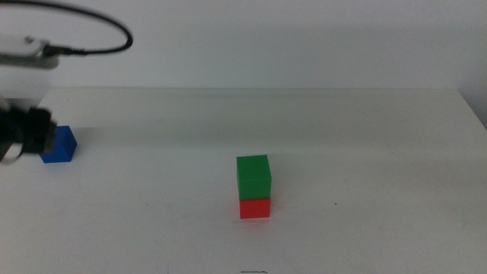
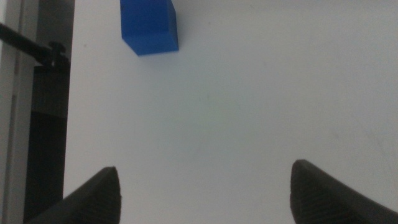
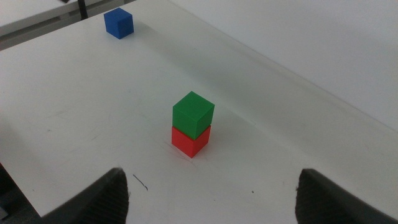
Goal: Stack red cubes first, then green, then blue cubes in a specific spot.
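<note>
Nearest the middle camera, a little below the centre of the white worktop, the red cube sits on the bare surface with the green cube resting squarely on top of it, the two touching and forming a short upright stack. The green one covers most of the red, so only a low strip of red shows from this view. In the right wrist view the same pair appears at an angle: red cube below, green cube above, edges roughly lined up. A small dark mark lies on the worktop near the stack.

The right gripper hangs above the worktop on the near side of the stack, well apart from it, its jaws spread wide with nothing between them. It does not show in the middle view.

Farther back and well off to the left, the blue cube stands alone on the worktop near its left edge, well apart from the stack. The left gripper shows as a dark, blurred shape at the left border of the middle view, just beside the blue cube; whether it touches the cube cannot be told there. In the left wrist view the left gripper has its jaws spread wide and empty, with the blue cube lying ahead of them on the white surface, clearly apart from both tips
</note>
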You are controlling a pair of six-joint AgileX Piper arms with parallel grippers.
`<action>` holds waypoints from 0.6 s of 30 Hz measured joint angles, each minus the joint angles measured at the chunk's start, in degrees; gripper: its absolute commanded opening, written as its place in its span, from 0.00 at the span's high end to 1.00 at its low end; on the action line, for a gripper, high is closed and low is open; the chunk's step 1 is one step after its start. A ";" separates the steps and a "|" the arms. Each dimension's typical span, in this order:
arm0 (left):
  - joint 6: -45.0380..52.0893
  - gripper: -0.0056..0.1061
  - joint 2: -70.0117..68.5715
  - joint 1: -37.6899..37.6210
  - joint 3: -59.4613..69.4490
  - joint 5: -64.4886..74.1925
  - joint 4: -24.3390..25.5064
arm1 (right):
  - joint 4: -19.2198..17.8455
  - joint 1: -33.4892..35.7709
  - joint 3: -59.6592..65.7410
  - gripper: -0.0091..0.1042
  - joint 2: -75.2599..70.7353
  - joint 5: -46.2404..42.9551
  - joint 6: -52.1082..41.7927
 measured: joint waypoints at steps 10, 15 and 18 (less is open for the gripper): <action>3.02 0.13 20.38 4.55 -20.18 7.28 -0.70 | 0.00 0.00 0.00 0.09 0.00 0.00 0.00; 7.23 0.13 28.36 8.34 -27.69 7.99 -2.55 | 0.00 0.00 0.00 0.09 0.00 0.00 0.00; 12.57 0.13 33.30 10.92 -32.30 9.23 -6.12 | 0.00 0.00 0.00 0.09 0.00 0.00 0.00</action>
